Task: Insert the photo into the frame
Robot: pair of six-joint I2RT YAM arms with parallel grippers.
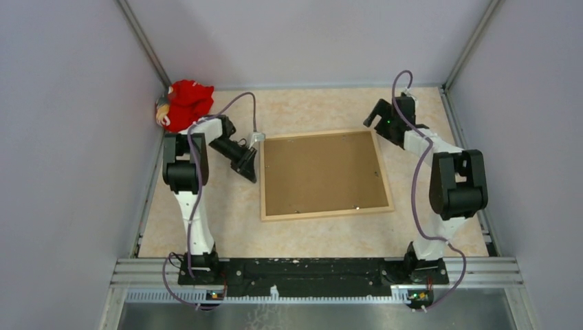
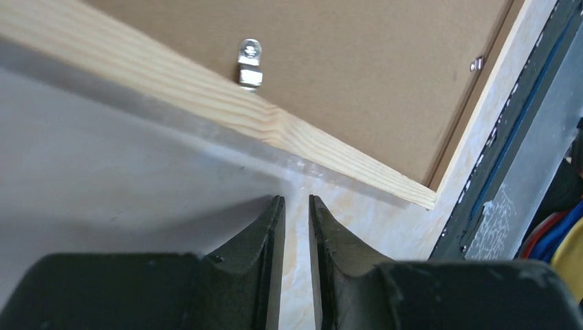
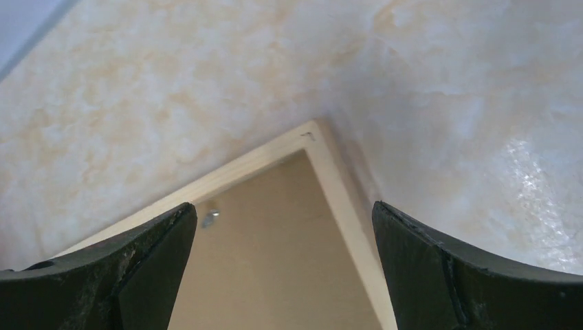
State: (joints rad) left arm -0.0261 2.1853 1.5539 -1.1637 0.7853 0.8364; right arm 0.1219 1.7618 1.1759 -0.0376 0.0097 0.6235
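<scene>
The frame (image 1: 325, 211), thin light wood, lies flat in the middle of the table with a brown backing board (image 1: 322, 172) filling it. The photo is hidden. My left gripper (image 1: 251, 172) sits low by the frame's left edge, its jaws a narrow gap apart with only table between them (image 2: 295, 199). The wood edge (image 2: 206, 96) and a metal clip (image 2: 250, 65) lie just ahead of it. My right gripper (image 1: 372, 118) hovers over the frame's far right corner (image 3: 309, 137), jaws wide open and empty (image 3: 285, 210), with the backing board (image 3: 275, 275) below.
A red cloth toy (image 1: 185, 103) lies in the back left corner against the wall. Grey walls close the table on three sides. A metal rail (image 1: 316, 271) carrying the arm bases runs along the near edge. Coloured cables (image 2: 560, 240) hang beyond it.
</scene>
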